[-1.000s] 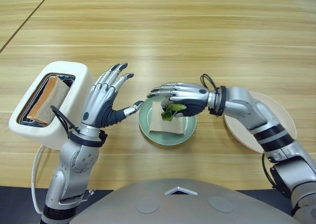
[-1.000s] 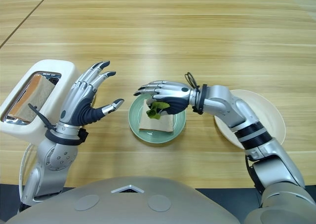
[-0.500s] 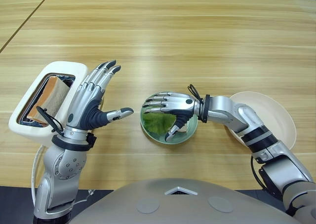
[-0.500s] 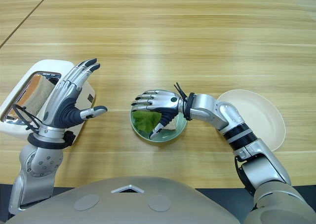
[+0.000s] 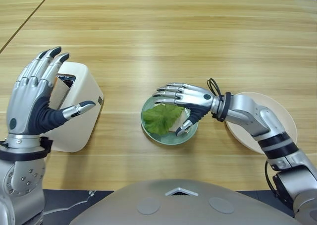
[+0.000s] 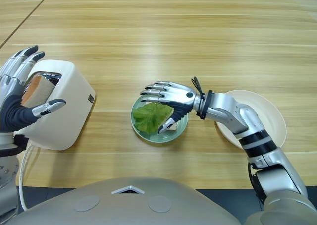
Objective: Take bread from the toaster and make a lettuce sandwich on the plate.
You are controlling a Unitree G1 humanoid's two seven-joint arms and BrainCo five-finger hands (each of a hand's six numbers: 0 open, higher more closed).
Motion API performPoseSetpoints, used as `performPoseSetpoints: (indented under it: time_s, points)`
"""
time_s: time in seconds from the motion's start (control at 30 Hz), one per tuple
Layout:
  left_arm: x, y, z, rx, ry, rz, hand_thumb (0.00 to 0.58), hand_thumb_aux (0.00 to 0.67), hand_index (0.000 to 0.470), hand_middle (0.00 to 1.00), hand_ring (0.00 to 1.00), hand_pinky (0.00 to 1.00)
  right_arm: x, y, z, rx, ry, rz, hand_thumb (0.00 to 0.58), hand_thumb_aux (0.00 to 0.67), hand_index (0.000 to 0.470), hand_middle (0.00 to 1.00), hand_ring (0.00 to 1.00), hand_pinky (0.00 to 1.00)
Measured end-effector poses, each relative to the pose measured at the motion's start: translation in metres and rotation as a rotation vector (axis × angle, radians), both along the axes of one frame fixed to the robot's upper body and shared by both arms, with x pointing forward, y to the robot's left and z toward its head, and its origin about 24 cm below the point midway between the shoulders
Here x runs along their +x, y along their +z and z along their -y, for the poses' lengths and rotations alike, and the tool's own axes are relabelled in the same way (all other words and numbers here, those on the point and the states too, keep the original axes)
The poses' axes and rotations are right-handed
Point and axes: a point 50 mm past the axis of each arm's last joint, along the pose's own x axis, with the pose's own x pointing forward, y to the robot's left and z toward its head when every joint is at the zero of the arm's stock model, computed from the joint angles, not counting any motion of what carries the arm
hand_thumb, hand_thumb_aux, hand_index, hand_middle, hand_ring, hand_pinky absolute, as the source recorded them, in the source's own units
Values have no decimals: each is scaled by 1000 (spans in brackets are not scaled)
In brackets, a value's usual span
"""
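- Wooden table (image 5: pixel 198 36) of pale planks beneath everything.
- Toward the table's near edge, a small green plate (image 5: pixel 166 141).
- On the green plate, a slice of bread (image 5: pixel 184 119) largely covered by a flat lettuce leaf (image 5: pixel 159 118), with only the slice's right side peeking out.
- Just above the right half of the green plate, the right hand (image 5: pixel 190 98), palm down. Fingers stretched out and spread over the leaf, thumb angled down toward the exposed bread, gripping nothing. Impossible to tell whether the thumb touches the bread.
- Well to the left of the green plate, a white toaster (image 6: pixel 64 116) set at an angle, slot facing up, with a second slice of bread (image 6: pixel 37 90) standing in the slot.
- Farther left of the green plate, at the toaster's near left side, the left hand (image 5: pixel 29 106), raised and wide open. Fingers pointing up, thumb out across the toaster's front, holding nothing.
- Near the right of the green plate, a larger cream plate (image 5: pixel 285 121), partly under the right forearm.
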Motion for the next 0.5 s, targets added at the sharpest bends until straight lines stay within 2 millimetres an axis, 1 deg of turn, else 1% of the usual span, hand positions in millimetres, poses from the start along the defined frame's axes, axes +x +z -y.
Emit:
performPoseSetpoints:
  time_s: [0.13,0.23,0.3,0.4,0.43,0.47,0.5]
  points:
    - [-10,-11,-24,92,154,-108,0,0,0,0,0,0,-7,10,20,106,-73,-35,0,0,0,0,0,0]
    - [-18,-24,-44,137,278,-205,0,0,0,0,0,0,-10,15,33,179,-122,-51,0,0,0,0,0,0]
    - [-24,-32,-53,129,338,-249,0,0,0,0,0,0,-11,18,42,201,-160,-49,0,0,0,0,0,0]
    - [-27,-30,-58,129,377,-248,0,0,0,0,0,0,-13,18,51,216,-203,-51,0,0,0,0,0,0]
    - [-27,-30,-58,127,380,-248,23,13,9,0,0,0,-14,17,52,215,-205,-53,0,0,0,0,0,0]
    - [-27,-32,-59,122,381,-253,112,68,48,0,0,0,-15,17,53,215,-210,-56,0,0,0,0,0,0]
    - [-27,-33,-59,118,382,-257,291,197,138,0,0,0,-15,16,53,215,-211,-58,0,0,0,0,0,0]
